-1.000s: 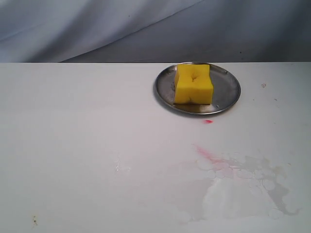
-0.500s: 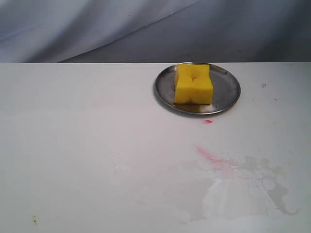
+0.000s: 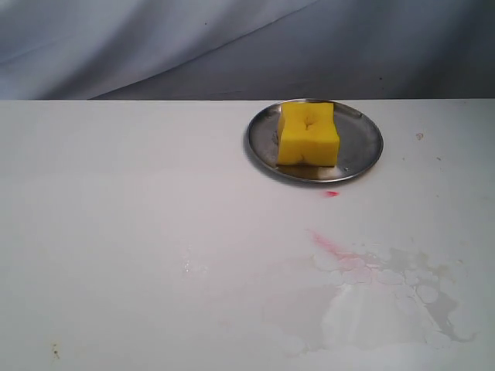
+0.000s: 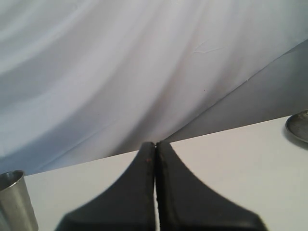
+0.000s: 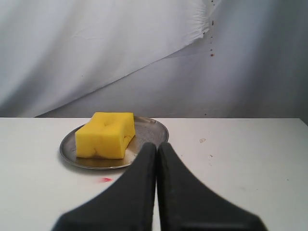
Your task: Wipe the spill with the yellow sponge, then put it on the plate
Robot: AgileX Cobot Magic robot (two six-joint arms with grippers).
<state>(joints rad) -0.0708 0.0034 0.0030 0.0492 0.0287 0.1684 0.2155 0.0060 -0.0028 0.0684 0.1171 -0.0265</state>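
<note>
The yellow sponge rests on the round metal plate at the back of the white table, right of centre. Neither gripper appears in the exterior view. In the right wrist view the sponge sits on the plate just beyond my right gripper, which is shut and empty. My left gripper is also shut on nothing, with the plate's rim off to one side. No rounded amber spill shows; a thin wet film covers the front right of the table.
A pink-red streak borders the wet film, and a tiny red dot lies just in front of the plate. A metal cup stands at the edge of the left wrist view. Grey cloth hangs behind the table.
</note>
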